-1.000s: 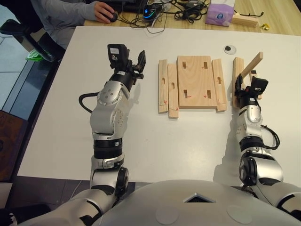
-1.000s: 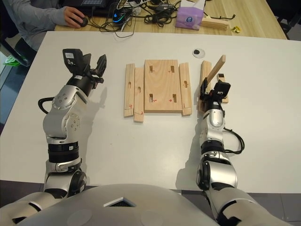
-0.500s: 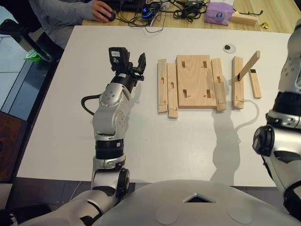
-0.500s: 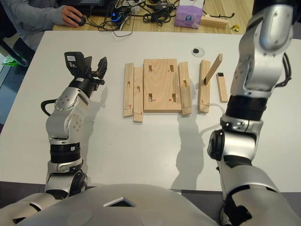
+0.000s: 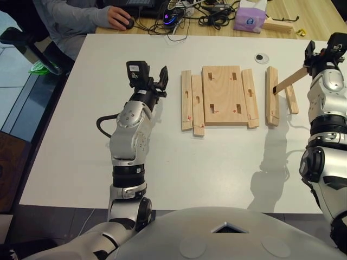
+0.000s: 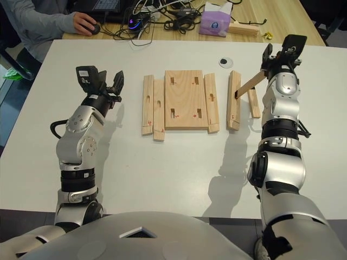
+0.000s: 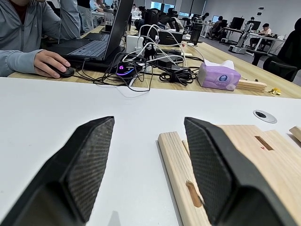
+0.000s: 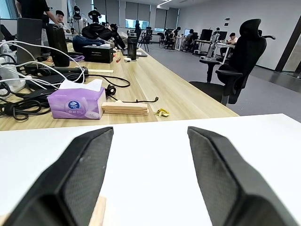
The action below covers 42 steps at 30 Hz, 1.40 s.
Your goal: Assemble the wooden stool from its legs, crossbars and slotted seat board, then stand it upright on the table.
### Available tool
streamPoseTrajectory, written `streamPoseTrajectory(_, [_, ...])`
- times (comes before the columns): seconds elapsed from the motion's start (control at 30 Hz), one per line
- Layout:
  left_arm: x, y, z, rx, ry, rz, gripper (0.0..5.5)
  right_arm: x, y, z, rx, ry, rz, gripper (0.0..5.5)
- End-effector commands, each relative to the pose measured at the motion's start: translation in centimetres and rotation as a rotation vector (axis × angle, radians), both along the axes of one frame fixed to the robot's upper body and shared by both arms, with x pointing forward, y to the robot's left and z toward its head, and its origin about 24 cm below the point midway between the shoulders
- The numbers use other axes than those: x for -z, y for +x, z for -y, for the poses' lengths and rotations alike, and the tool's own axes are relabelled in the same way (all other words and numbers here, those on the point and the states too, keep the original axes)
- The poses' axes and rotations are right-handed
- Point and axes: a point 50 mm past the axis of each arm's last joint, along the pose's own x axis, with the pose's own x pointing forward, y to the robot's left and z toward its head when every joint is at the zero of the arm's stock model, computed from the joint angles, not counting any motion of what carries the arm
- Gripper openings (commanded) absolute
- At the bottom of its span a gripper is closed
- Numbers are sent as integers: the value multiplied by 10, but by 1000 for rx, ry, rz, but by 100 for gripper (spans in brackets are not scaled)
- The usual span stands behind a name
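The slotted seat board [image 5: 223, 96] lies flat mid-table. Two legs [image 5: 187, 100] lie side by side to its left and one leg [image 5: 250, 97] against its right edge. Further right, another leg [image 5: 270, 96] lies with a crossbar [image 5: 289, 79] stuck in it, slanting up. A short crossbar [image 5: 291, 99] lies beside that. My left gripper [image 5: 149, 76] hovers open and empty left of the legs, the nearest leg [image 7: 181, 165] close to one pad. My right gripper [image 6: 282, 50] is open and empty, beyond the slanted crossbar's upper end.
A small white disc with a black spot [image 5: 263, 56] lies on the table behind the parts. Behind the table, a wooden desk carries a purple tissue box [image 5: 248, 19], cables and a person's hand on a mouse [image 5: 122, 20]. The white table's near half is bare [image 5: 217, 168].
My right arm rose from beside the leg holding the slanted crossbar, swung high, and now sits further back at the right. The left gripper has barely moved.
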Motion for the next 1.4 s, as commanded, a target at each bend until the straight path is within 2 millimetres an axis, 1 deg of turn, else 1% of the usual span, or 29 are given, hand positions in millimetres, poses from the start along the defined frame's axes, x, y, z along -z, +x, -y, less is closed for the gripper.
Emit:
streamPoseTrajectory(0.03, [2, -1, 0, -10, 15, -2, 275, 71, -26, -30, -56, 97, -197, 293])
streamPoseTrajectory(0.07, [2, -1, 0, -11, 15, -2, 275, 53, -19, -38, -115, 150, -53, 293])
streamPoseTrajectory(0.1, [3, -1, 0, -11, 14, -3, 275, 35, -17, -44, -175, 198, 101, 293])
streamPoseTrajectory(0.13, [3, -1, 0, -11, 14, -2, 275, 22, -19, -47, -214, 225, 212, 293])
streamPoseTrajectory(0.2, [3, -1, 0, -11, 14, -4, 275, -9, -26, -45, -221, 218, 414, 293])
streamPoseTrajectory(0.27, [5, -3, -2, -15, 17, -8, 275, -38, -35, -45, -229, 176, 548, 293])
streamPoseTrajectory(0.33, [5, -3, -2, -16, 20, -11, 275, -63, -43, -50, -260, 122, 628, 293])
streamPoseTrajectory(0.4, [6, -3, -2, -13, 22, -13, 275, -86, -53, -61, -310, 43, 691, 293])
streamPoseTrajectory(0.43, [6, -3, -2, -11, 24, -14, 275, -90, -58, -68, -345, 16, 690, 293])
streamPoseTrajectory(0.47, [6, -2, -2, -10, 25, -14, 275, -88, -62, -76, -389, 0, 652, 293])
streamPoseTrajectory(0.53, [6, -1, -3, -8, 28, -12, 275, -58, -67, -94, -505, -17, 457, 293])
streamPoseTrajectory(0.6, [6, 0, -3, -9, 31, -11, 275, -21, -78, -101, -557, -39, 244, 293])
streamPoseTrajectory(0.67, [7, -1, -5, -16, 34, -14, 275, 7, -87, -100, -490, -3, 82, 293])
streamPoseTrajectory(0.73, [9, -2, -5, -22, 34, -16, 275, 21, -91, -100, -434, 20, -7, 293])
streamPoseTrajectory(0.83, [9, -2, -4, -20, 40, -15, 275, 33, -95, -108, -402, 32, -94, 293])
streamPoseTrajectory(0.9, [10, -2, -5, -22, 43, -14, 275, 44, -99, -107, -365, 40, -158, 293])
streamPoseTrajectory(1.0, [10, -2, -6, -27, 44, -13, 275, 60, -105, -95, -273, 30, -247, 293])
streamPoseTrajectory(1.1, [11, -3, -6, -34, 44, -15, 275, 66, -108, -82, -200, -49, -271, 293])
streamPoseTrajectory(1.2, [12, -4, -7, -41, 43, -16, 275, 68, -110, -76, -165, -94, -280, 293])
streamPoseTrajectory(1.4, [12, -4, -7, -48, 40, -17, 275, 85, -117, -66, -108, -95, -358, 293])
